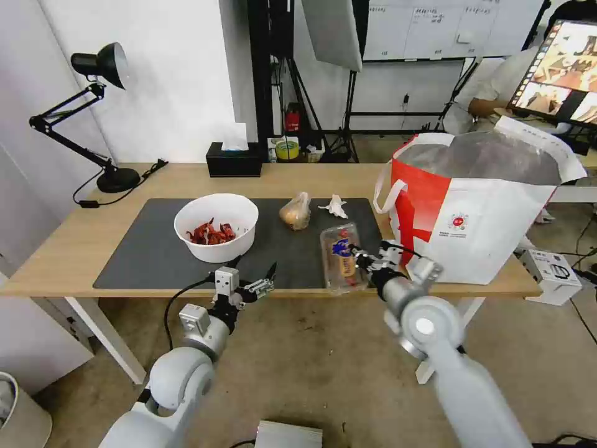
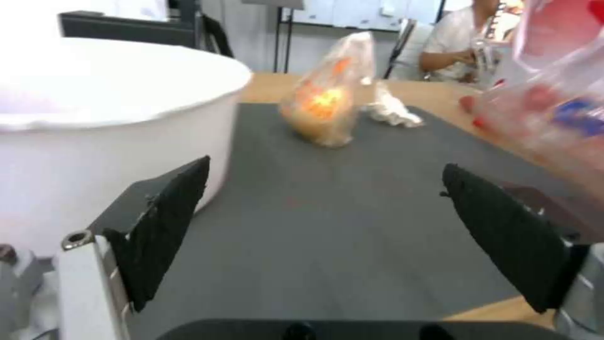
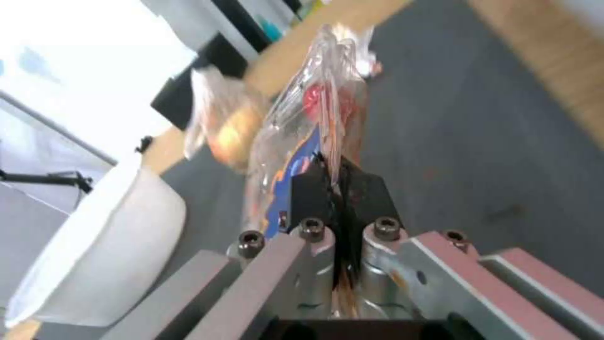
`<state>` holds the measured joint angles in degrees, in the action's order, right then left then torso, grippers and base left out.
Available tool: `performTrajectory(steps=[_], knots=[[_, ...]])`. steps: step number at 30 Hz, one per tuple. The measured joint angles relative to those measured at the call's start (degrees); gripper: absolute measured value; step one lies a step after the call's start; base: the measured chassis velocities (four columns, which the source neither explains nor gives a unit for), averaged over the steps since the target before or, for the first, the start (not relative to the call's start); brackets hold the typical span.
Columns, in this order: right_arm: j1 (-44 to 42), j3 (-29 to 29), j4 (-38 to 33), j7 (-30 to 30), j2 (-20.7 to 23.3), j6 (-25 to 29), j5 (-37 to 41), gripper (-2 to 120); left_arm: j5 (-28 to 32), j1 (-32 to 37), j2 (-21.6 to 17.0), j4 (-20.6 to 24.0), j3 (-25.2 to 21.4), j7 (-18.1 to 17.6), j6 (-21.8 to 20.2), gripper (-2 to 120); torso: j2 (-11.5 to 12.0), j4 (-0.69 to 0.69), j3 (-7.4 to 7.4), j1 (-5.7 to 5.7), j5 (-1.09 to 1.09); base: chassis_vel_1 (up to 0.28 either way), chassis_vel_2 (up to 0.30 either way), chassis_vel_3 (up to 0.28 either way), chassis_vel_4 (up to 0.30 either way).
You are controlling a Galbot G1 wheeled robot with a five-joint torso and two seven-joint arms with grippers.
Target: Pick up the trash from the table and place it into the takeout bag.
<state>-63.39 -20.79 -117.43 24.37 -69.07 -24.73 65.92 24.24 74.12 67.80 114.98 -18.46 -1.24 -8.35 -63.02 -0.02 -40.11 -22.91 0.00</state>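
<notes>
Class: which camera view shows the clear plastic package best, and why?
The head view: the whole clear plastic package shows, pinched at its right side by the right tool. The right wrist view shows it edge-on beyond the closed fingers; the left wrist view catches a blurred corner.

The clear plastic package, with a blue label, is pinched at its edge between the closed fingers (image 3: pixel 314 189) of the right gripper (image 1: pixel 362 260), tilted above the dark mat. The white bowl (image 1: pixel 216 226) of red shells stands upright just beside one finger (image 2: pixel 165 222) of the open left gripper (image 1: pixel 255 278). The small bag (image 1: pixel 296 212) of orange-brown food and the crumpled tissue (image 1: pixel 334 206) lie farther ahead of those fingers. The white-and-red bag (image 1: pixel 479 205) stands open to the right of the right fingers.
</notes>
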Motion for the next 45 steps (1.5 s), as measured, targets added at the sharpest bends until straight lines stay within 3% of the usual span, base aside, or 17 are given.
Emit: performTrajectory(steps=[5,10,21,32,37,40,45], knots=[[-2.01,-3.1,-5.06,0.0,2.66,0.0,4.11,0,0.01,3.0,-0.51,1.41,-4.13,-0.01,-0.03,100,0.0,0.02,0.0,0.0,0.0,0.0,0.0,0.0,0.0],[-2.78,-7.26,-11.48,2.01,6.08,0.09,13.37,0,-0.11,6.9,-0.72,3.27,-8.68,0.15,0.04,100,0.0,0.02,0.0,0.0,-0.01,0.0,0.0,0.0,0.0],[1.05,-16.84,-15.07,2.91,13.4,1.14,24.3,0,0.0,11.59,-1.55,7.52,-13.17,0.31,0.23,100,0.0,0.02,0.01,0.0,0.0,0.0,0.0,0.0,0.0],[13.24,-25.47,-6.09,6.37,22.68,3.74,36.11,0,0.09,14.39,-0.64,9.83,-15.07,1.84,1.12,100,0.0,0.02,0.0,0.0,0.01,0.0,0.0,0.0,0.0],[17.7,-25.4,-0.4,8.7,24.93,3.98,37.89,0,0.09,14.41,-0.45,10.06,-15.11,1.86,1.21,100,0.0,0.02,0.0,-0.01,0.01,0.0,0.0,0.0,0.0],[23.01,-23.4,6.03,13.96,26.82,4.0,41.02,0,0.16,14.42,-0.22,10.08,-15.19,1.88,1.36,100,0.0,0.02,0.0,-0.01,0.02,0.0,0.0,0.0,0.0],[26.95,-21.35,9.52,20.11,27.68,3.81,45.07,0,0.26,14.32,-0.03,10.15,-15.17,1.9,1.45,100,0.0,0.02,0.0,-0.01,0.0,0.0,0.0,0.0,0.0]])
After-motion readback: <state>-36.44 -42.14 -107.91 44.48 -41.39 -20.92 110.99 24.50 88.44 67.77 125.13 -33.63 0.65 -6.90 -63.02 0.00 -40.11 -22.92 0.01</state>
